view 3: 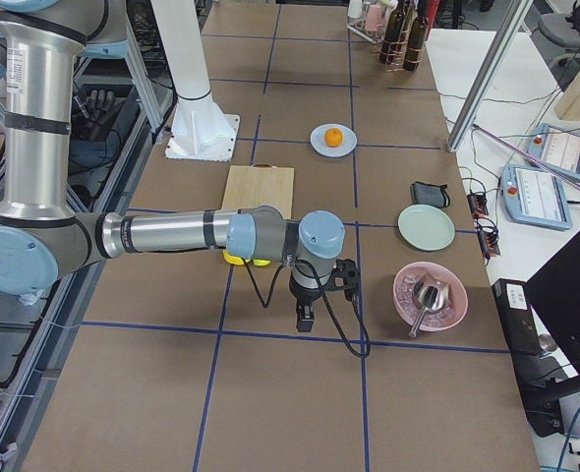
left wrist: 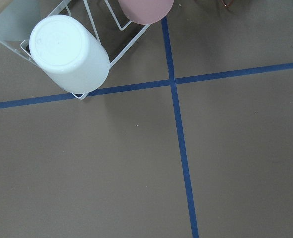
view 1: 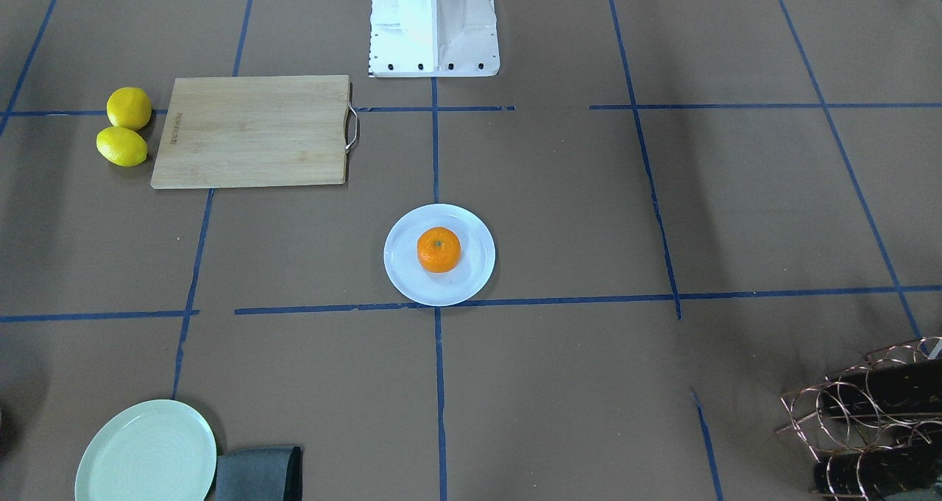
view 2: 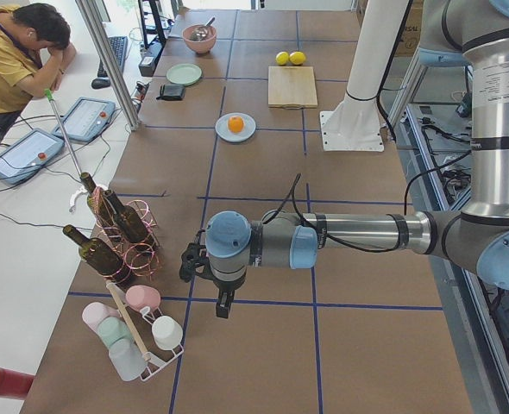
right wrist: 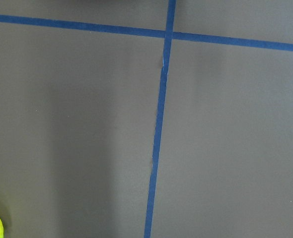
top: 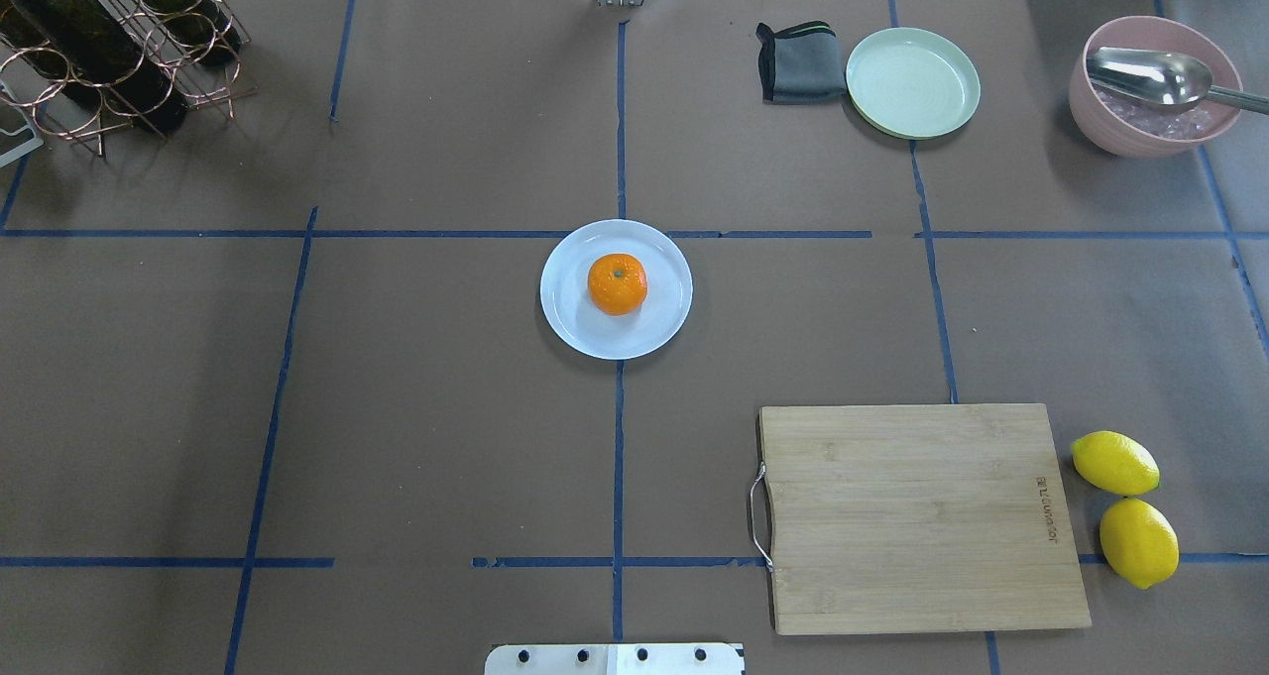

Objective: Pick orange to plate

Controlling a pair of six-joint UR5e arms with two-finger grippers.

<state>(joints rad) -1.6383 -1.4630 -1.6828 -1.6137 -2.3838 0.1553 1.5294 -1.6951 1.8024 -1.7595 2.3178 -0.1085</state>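
Observation:
The orange (view 1: 438, 250) rests stem-up in the middle of the white plate (view 1: 403, 268) at the table's centre, also seen from overhead as the orange (top: 617, 283) on the plate (top: 575, 324). No gripper is near it. In the exterior left view my left gripper (view 2: 223, 304) hangs over the table's left end, near the bottle rack; I cannot tell whether it is open or shut. In the exterior right view my right gripper (view 3: 305, 317) hangs over the right end, beside the lemons; its state I cannot tell either. Both wrist views show no fingers.
A wooden cutting board (top: 917, 516) lies beside two lemons (top: 1125, 506). A mint-green plate (top: 912, 82), grey cloth (top: 801, 60) and pink bowl with a spoon (top: 1150, 85) sit at the far right. A wine-bottle rack (top: 109, 41) and a cup rack (left wrist: 69, 52) stand left.

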